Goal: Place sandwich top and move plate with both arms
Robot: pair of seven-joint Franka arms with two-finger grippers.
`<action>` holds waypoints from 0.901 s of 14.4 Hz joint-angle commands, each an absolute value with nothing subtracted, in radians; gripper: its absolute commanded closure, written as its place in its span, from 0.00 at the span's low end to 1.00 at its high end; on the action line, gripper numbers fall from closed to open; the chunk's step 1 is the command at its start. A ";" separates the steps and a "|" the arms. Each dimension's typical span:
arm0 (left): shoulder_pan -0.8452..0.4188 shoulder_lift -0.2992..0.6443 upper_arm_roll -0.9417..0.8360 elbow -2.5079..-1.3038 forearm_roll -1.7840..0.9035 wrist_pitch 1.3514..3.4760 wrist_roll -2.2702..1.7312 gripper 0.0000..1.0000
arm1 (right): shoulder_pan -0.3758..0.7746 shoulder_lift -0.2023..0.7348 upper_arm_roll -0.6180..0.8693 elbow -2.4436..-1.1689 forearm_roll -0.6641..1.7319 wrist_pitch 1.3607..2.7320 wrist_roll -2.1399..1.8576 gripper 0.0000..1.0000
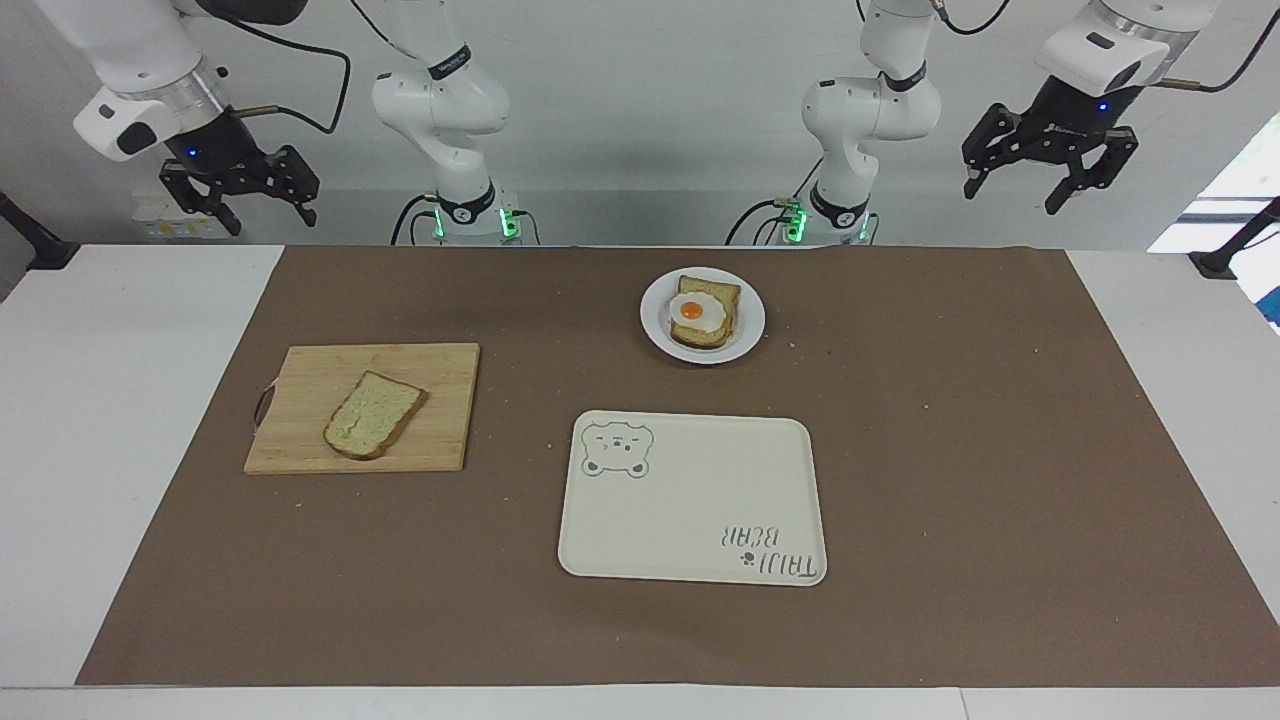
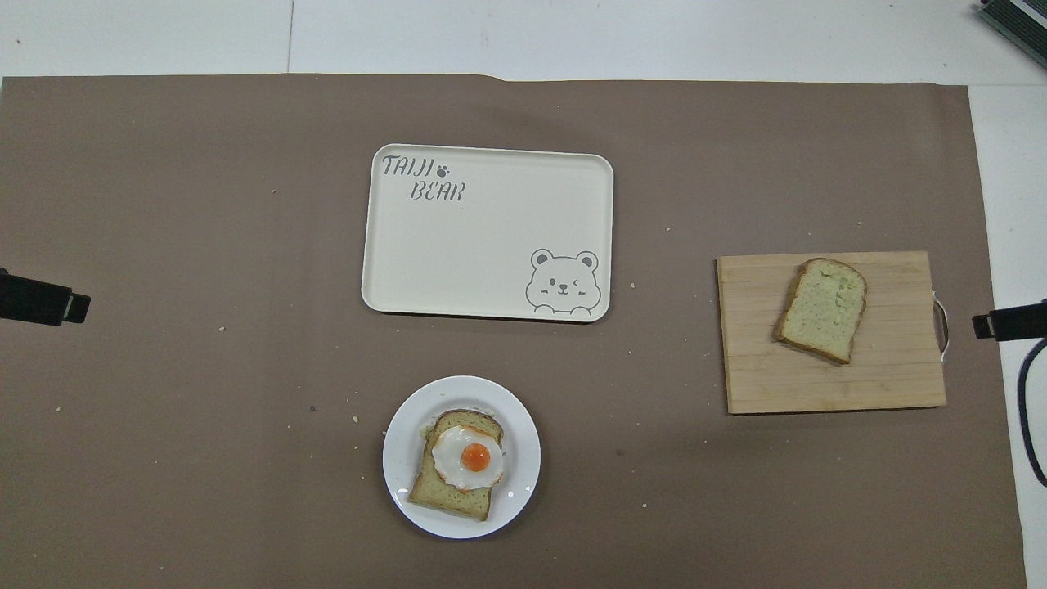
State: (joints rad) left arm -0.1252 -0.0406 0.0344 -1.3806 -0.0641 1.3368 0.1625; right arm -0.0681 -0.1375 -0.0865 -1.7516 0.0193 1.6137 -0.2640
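Sandwich top [image 1: 374, 414] lies flat on the wooden cutting board [image 1: 310, 440], left of centre in the facing view, right side of the overhead view [image 2: 821, 308]. Nothing touches it. My read: it's staged on the board as the pickup spot, toward the right arm's end of the table so that arm gets the short reach.

Plate [image 1: 752, 318] sits upper centre of the facing view, close to the robots, carrying the toast with fried egg [image 1: 702, 312], evidently the base waiting for its lid. Bear tray [image 1: 690, 500] is bare, lower centre, farther from the robots than the plate; probably the plate's destination.

Right gripper [image 1: 238, 195], upper left of the facing frame, hangs high with jaws spread and holds nothing. Left gripper [image 1: 1045, 170], upper right, likewise open and empty; that arm waits.

Orientation: slice's long axis runs diagonally across the board. In the overhead view the rounded end points to upper right of frame, the square end to lower left. A grasp across the short axis looks easiest.
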 commanded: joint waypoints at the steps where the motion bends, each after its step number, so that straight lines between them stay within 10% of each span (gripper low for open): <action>1: -0.140 -0.066 0.044 -1.411 -0.071 1.336 0.149 0.00 | -0.071 -0.150 -0.084 -1.827 0.032 1.687 -0.250 0.00; 13: -0.141 -0.066 0.044 -1.411 -0.071 1.342 0.149 0.00 | -0.041 -0.006 -0.080 -1.873 0.052 1.926 -0.248 0.00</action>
State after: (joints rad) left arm -0.1254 -0.0406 0.0344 -1.3810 -0.0641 1.3368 0.1625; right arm -0.0388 -0.0272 -0.0856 -1.8657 0.0315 1.8874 -0.2632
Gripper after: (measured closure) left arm 0.000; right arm 0.000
